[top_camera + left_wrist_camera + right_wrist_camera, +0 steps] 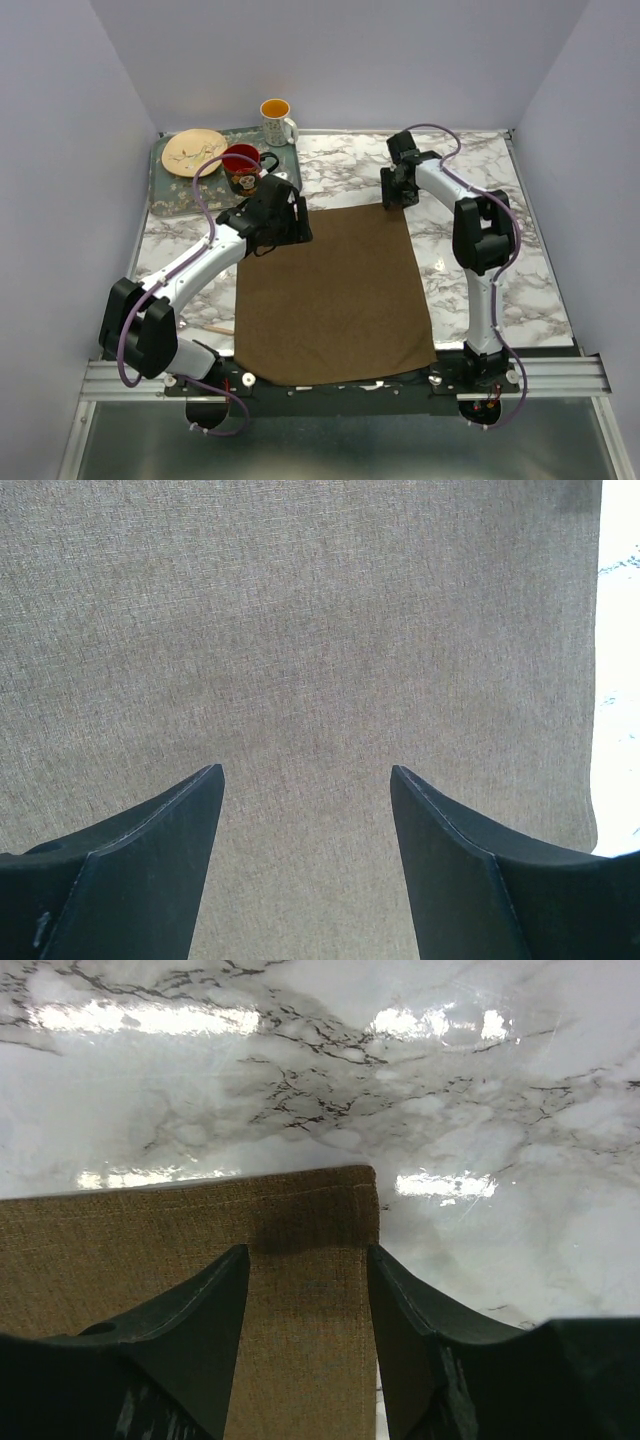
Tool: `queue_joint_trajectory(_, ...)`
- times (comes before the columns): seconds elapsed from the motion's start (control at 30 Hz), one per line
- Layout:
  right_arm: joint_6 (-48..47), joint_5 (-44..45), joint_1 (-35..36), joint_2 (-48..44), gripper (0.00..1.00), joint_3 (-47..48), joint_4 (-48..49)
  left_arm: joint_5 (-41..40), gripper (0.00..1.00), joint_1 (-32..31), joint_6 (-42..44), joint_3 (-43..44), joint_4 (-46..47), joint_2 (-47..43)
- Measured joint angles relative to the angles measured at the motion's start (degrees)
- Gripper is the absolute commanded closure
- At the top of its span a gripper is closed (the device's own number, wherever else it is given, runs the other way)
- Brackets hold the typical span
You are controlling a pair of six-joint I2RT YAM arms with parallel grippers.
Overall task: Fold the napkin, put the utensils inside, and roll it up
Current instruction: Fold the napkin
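The dark brown napkin [335,295] lies flat and unfolded on the marble table. My left gripper [282,236] is open above its left part; the left wrist view shows cloth [300,630] between the spread fingers [160,850], with my gripper [305,770] holding nothing. My right gripper [396,205] is open at the far right corner. In the right wrist view the hemmed corner [320,1210] lies between the fingers [420,1310] of my gripper [308,1250], not pinched. A slim pale stick [216,328], possibly the spoon handle, lies left of the napkin, partly hidden by the left arm.
A green tray [170,195] at the back left holds a pale plate [194,152] and a red mug [243,168]. A white mug with an orange inside [277,121] stands behind it. Marble table [520,250] shows right of the napkin.
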Motion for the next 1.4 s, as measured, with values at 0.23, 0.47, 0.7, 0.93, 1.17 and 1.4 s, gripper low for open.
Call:
queue_joint_trajectory(0.23,-0.9,0.2,-0.3,3.7,0.4,5.4,-4.6,1.6,0.24,1.0,0.4,0.0,0.1,0.0)
queue_joint_trajectory(0.47,-2.9,-0.1,-0.3,7.2,0.49,12.2,-10.2,2.6,0.24,1.7,0.4,0.3,0.2,0.0)
queue_joint_trajectory(0.7,-3.8,-1.8,-0.3,8.2,0.53,13.6,-14.0,3.3,0.23,2.3,0.6,0.8,0.4,0.0)
queue_joint_trajectory(0.93,-3.5,-2.9,-0.3,7.5,0.79,11.5,-14.2,3.5,0.24,2.4,0.7,0.8,0.5,0.1)
queue_joint_trajectory(1.17,-3.0,-2.8,-0.3,7.4,0.99,11.4,-14.7,4.7,0.24,2.4,0.6,-1.4,2.2,2.2)
queue_joint_trajectory(1.4,-1.9,-1.3,-1.7,7.4,0.99,11.5,-14.6,5.6,0.25,2.4,0.5,-2.4,3.4,6.9)
